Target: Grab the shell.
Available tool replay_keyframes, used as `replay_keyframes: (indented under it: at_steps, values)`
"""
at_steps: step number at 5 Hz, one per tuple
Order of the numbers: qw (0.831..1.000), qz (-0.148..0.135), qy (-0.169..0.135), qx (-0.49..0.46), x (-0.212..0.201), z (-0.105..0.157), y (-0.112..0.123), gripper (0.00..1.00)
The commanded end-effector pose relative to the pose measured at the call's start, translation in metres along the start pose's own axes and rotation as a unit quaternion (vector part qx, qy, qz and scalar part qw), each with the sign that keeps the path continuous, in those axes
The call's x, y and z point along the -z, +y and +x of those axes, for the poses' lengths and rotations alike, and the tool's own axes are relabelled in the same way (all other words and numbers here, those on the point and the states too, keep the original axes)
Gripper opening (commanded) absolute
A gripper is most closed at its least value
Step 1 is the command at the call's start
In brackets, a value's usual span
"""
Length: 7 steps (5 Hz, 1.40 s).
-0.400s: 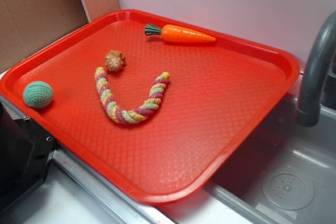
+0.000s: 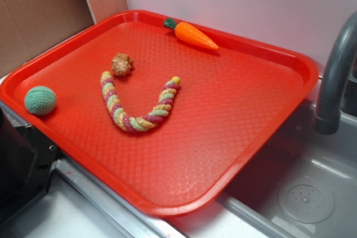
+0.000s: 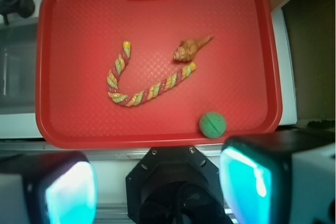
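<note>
The claw (image 3: 157, 182) was released and empty, high above the tray (image 3: 252, 35) for an overview. The shell (image 3: 190, 49) lay centre-right in the wrist view, just beside the rope (image 3: 147, 90) end.

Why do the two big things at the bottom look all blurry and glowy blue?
In the wrist view, the fingers sit too close to the camera, so they blur and catch teal glare; the shell behind looks sharp. The exterior view does not show them.

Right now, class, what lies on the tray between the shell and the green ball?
One end of the braided rope crosses between the shell and the green ball, clearest in the wrist view.
</note>
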<state>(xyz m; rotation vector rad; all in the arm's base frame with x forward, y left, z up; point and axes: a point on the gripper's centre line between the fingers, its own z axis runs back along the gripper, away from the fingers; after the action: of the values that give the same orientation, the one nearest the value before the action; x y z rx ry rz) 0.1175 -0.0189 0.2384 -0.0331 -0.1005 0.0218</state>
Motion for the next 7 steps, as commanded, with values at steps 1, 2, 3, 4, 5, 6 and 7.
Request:
replay_keyframes:
  at_steps: [1,2,3,4,5,6,7]
  values:
    - [0.977,-0.014,-0.045,-0.207,0.074,0.065,0.07,1.0]
    - [0.96,-0.001,-0.064,-0.274,0.112,0.091,0.073,1.0]
    - [0.96,-0.001,-0.064,-0.274,0.112,0.091,0.073,1.0]
    - [0.96,-0.001,-0.064,-0.274,0.112,0.091,0.073,1.0]
    - [0.96,-0.001,-0.064,-0.274,0.112,0.091,0.073,1.0]
    - [0.954,0.069,-0.047,-0.286,0.151,0.095,0.069,1.0]
    - [0.956,0.102,-0.018,-0.274,0.185,0.103,0.068,1.0]
